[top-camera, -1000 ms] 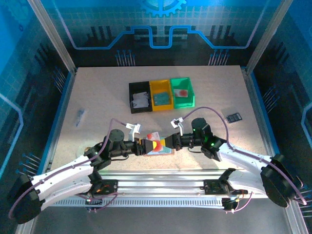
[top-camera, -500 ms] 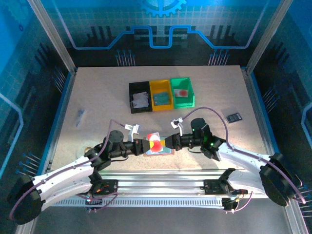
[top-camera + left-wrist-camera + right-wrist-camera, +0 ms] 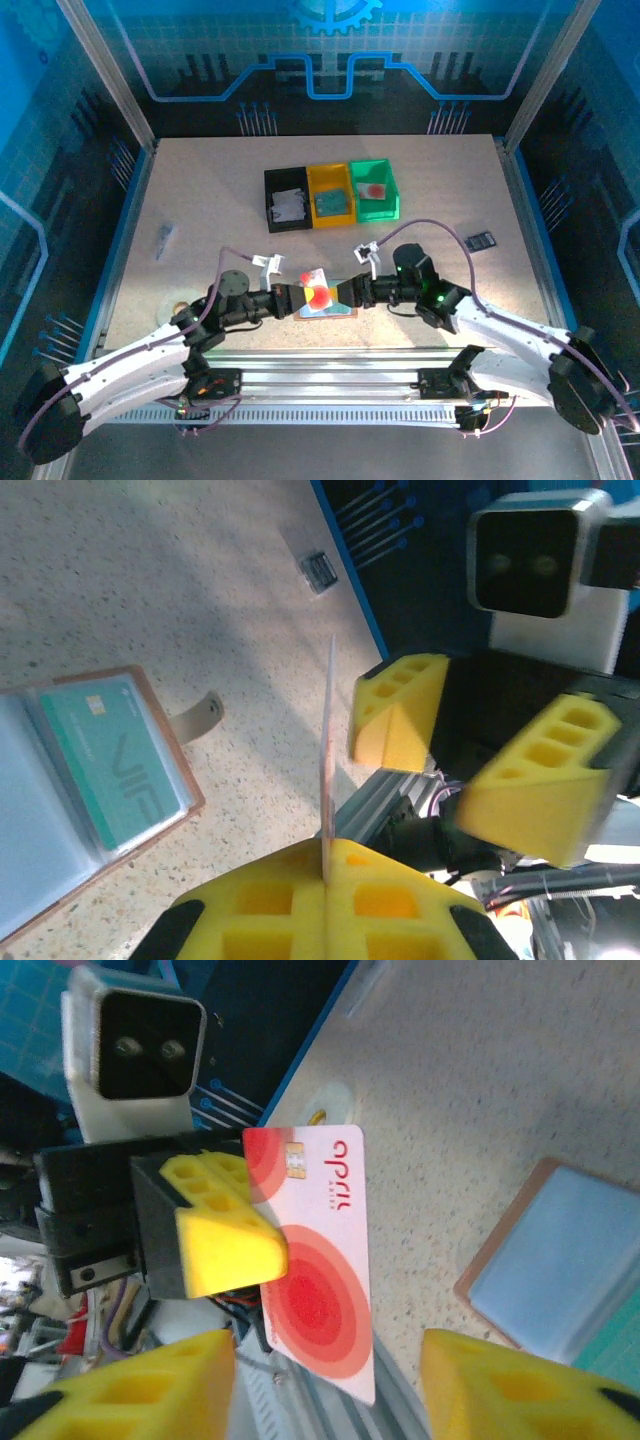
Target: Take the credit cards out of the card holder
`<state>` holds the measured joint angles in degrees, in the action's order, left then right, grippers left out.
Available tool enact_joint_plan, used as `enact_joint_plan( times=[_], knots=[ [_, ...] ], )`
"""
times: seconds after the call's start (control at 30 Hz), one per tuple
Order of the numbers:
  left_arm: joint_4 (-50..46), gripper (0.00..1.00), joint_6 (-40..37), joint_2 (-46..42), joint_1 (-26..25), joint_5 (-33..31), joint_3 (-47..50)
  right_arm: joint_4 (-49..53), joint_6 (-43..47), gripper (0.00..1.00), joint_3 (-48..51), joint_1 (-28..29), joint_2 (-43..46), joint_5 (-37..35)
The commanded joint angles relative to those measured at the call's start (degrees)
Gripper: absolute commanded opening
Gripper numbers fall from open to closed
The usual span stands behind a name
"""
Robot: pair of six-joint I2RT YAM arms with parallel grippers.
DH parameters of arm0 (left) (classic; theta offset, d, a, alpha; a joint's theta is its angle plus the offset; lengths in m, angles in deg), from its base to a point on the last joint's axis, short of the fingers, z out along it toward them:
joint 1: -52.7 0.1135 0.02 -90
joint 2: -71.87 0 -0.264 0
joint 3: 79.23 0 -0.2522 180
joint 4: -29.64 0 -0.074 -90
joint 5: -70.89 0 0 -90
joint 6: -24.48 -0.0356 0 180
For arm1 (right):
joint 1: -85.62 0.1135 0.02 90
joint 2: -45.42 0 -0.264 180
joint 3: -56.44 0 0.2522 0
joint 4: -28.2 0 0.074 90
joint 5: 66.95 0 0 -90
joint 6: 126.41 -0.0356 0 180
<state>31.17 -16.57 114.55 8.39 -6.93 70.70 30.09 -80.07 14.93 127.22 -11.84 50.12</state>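
Handing the red card (image 3: 320, 1260) from one pincer to the other is judged to be the step in hand, above the near edge of the table (image 3: 200, 200). For this to be done well, the right pincer (image 3: 330, 1388) should be drawn straight back along the flat of the card, so that neither pad brushes it and it is not twisted out of the other grip. The left grip is taken only along one side of the card, near its chip corner, so it should be kept firm and the card carried off slowly, without swinging. A green card (image 3: 115, 765) is seen in a clear pocket of the card holder (image 3: 190, 790), which lies open on the table just below the two pincers, so the task is judged unfinished.

The left pincer (image 3: 325, 858) is pressed together on the red card, which is seen edge-on from the left wrist and stands upright between the pads. The right pincer is spread, with one pad on either side of the card and a gap on both sides; nothing is held by it, and no contact with the card can be made out.
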Motion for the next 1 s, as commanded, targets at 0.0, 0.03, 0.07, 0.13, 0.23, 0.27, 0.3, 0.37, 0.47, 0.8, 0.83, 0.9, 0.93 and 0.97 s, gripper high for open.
enact_joint_plan(
  times=[0.0, 0.03, 0.07, 0.13, 0.23, 0.27, 0.3, 0.37, 0.47, 0.8, 0.83, 0.9, 0.93, 0.97],
  knots=[
    [3.1, 0.00, 2.3, -3.0, -0.2, -5.4, 2.0, 5.5, 1.7, 0.79, -0.9, 0.3, 5.0, -7.4],
    [3.0, 0.00, 2.7, -3.7, -0.3, -6.2, 2.2, 5.4, 1.6, 0.92, -0.1, 0.2, 6.7, -8.7],
    [3.2, 0.00, 3.0, -4.0, -0.3, -6.8, 2.4, 5.0, 1.2, 1.00, 0.8, 0.2, 8.3, -9.9],
    [3.9, 0.00, 3.7, -4.2, -0.4, -8.0, 2.6, 3.9, -0.3, 1.00, 2.5, 0.2, 10.7, -12.2],
    [8.0, 0.00, 5.0, -3.5, -0.5, -9.3, 3.7, 0.5, -3.4, 1.00, 5.2, 0.4, 13.0, -13.9],
    [8.6, 0.00, 5.3, -3.3, -0.5, -9.8, 3.7, -0.7, -4.6, 1.00, 6.1, 0.8, 13.6, -15.0],
    [9.4, 0.00, 5.5, -3.2, -0.5, -10.3, 3.8, -2.6, -5.3, 1.00, 7.1, 1.4, 14.3, -16.2],
    [12.3, 0.00, 6.0, -2.8, -0.4, -11.2, 4.3, -9.2, -8.0, 1.00, 10.7, 3.4, 16.3, -20.8],
    [14.7, 0.00, 6.3, -1.5, -0.5, -11.5, 3.9, -14.4, -8.9, 1.00, 14.6, 7.9, 18.3, -28.4],
    [26.4, 0.00, 9.8, 4.3, -2.6, -14.2, 5.8, -34.6, -3.1, 0.95, 17.0, 24.3, 8.2, -47.1],
    [27.1, 0.00, 10.1, 4.3, -2.8, -15.0, 6.1, -38.4, -3.1, 0.93, 17.2, 25.1, 5.8, -47.3],
    [28.6, 0.00, 10.4, 4.2, -3.3, -16.3, 6.8, -43.9, -3.9, 0.91, 17.0, 26.3, 1.2, -47.7],
    [29.5, 0.00, 10.4, 4.2, -3.5, -16.8, 7.1, -46.8, -4.6, 0.89, 16.8, 26.7, -1.3, -47.7],
    [30.5, 0.00, 10.4, 4.3, -3.8, -17.1, 7.3, -49.8, -5.1, 0.88, 16.7, 27.1, -3.8, -48.4]
  ],
)
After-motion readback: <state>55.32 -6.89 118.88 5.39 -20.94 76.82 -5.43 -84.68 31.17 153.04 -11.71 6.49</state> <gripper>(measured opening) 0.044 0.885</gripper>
